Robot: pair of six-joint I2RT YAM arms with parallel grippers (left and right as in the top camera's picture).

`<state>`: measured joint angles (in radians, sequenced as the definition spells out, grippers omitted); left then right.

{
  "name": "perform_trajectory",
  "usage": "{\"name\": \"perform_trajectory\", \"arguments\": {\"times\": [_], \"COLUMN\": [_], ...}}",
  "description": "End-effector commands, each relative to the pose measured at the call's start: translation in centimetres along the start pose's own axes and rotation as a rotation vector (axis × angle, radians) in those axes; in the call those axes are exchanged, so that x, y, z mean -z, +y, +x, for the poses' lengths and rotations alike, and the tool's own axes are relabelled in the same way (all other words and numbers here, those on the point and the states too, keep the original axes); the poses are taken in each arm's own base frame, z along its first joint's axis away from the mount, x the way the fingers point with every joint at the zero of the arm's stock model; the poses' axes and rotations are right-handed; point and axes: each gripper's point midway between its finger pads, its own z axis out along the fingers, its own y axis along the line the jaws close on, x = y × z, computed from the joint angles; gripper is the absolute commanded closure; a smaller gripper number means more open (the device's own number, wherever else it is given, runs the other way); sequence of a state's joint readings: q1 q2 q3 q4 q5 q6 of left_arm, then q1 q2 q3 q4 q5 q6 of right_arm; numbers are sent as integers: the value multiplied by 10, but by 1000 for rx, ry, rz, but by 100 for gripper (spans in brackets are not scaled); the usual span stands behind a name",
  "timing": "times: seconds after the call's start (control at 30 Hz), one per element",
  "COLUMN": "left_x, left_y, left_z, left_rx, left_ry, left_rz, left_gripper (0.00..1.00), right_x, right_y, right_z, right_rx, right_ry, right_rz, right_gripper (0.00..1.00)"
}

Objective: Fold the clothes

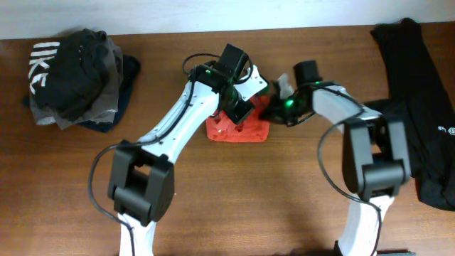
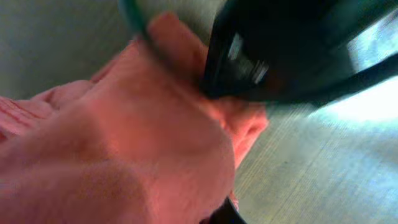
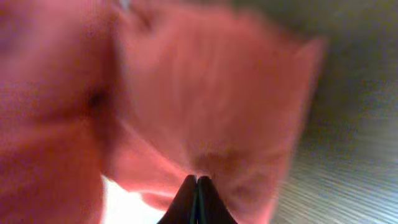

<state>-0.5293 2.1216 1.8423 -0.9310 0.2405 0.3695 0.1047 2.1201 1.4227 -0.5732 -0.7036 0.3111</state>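
Note:
The clothes [image 1: 238,131], a red-orange T-shirt, lie bunched in a small heap at the middle of the table. My left gripper [image 1: 238,108] is raised over the heap and is shut on the cloth. In the left wrist view the clothes [image 2: 124,143] fill much of the frame and hide most of my fingers [image 2: 227,214]. My right gripper [image 1: 267,111] meets the heap from the right, close to the left one. Its fingertips [image 3: 197,182] are pressed together on a fold of the clothes [image 3: 205,93]. No logo or lettering shows.
A pile of dark garments [image 1: 78,78] with white lettering sits at the far left. A black garment [image 1: 419,99] lies along the right edge. The wooden table [image 1: 234,206] spreads out in front of the heap. The right arm's dark body [image 2: 280,50] hangs close above the cloth.

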Motion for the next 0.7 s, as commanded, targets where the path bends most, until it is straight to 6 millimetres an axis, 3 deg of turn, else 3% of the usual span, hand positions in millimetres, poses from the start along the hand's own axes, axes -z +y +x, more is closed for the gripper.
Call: {"name": "perform_trajectory", "arguments": {"times": [0.0, 0.23, 0.27, 0.33, 0.37, 0.4, 0.53, 0.67], "left_x": [-8, -8, -8, -9, -9, -9, 1, 49], "left_y": [2, -1, -4, -8, -9, -10, -17, -28], "left_z": [1, -3, -5, -8, -10, -12, -33, -85], "left_rx": [20, 16, 13, 6, 2, -2, 80, 86], "left_ry": [10, -6, -14, -25, -31, -40, -110, -272], "left_rz": [2, 19, 31, 41, 41, 44, 93, 165], "left_gripper": [99, 98, 89, 44, 16, 1, 1, 1], "right_x": [66, 153, 165, 183, 192, 199, 210, 207], "right_y": [14, 3, 0, -5, -7, -9, -12, -9], "right_z": [-34, -62, -64, -67, -67, -68, -68, -67], "right_rx": [-25, -61, -70, -78, -82, -86, -94, -89], "right_ry": [-179, -376, -403, -440, -455, -467, -479, -471], "right_rz": [-12, -36, -35, -44, -51, -61, -90, -91], "right_gripper": [96, 96, 96, 96, 96, 96, 96, 96]}}
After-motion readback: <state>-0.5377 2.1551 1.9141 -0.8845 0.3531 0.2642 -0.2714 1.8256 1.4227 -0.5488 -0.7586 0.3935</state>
